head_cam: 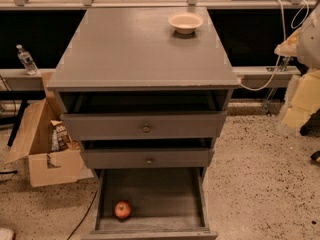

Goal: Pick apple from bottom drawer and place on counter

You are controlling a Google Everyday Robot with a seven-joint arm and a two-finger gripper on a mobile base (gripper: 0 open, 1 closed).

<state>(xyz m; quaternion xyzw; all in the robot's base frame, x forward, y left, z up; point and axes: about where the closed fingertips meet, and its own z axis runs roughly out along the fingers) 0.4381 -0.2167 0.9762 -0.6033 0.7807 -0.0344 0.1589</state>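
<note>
The apple, small and red with a yellowish patch, lies on the floor of the open bottom drawer, near its front left corner. The grey counter tops the cabinet. My gripper is at the far right edge of the view, on the pale arm that hangs beside the cabinet. It is well to the right of the drawers and far from the apple.
A pale cream bowl sits on the counter's back right. The two upper drawers are pulled partly out above the bottom drawer. An open cardboard box stands on the floor at left. A water bottle stands on the left ledge. White cables hang at right.
</note>
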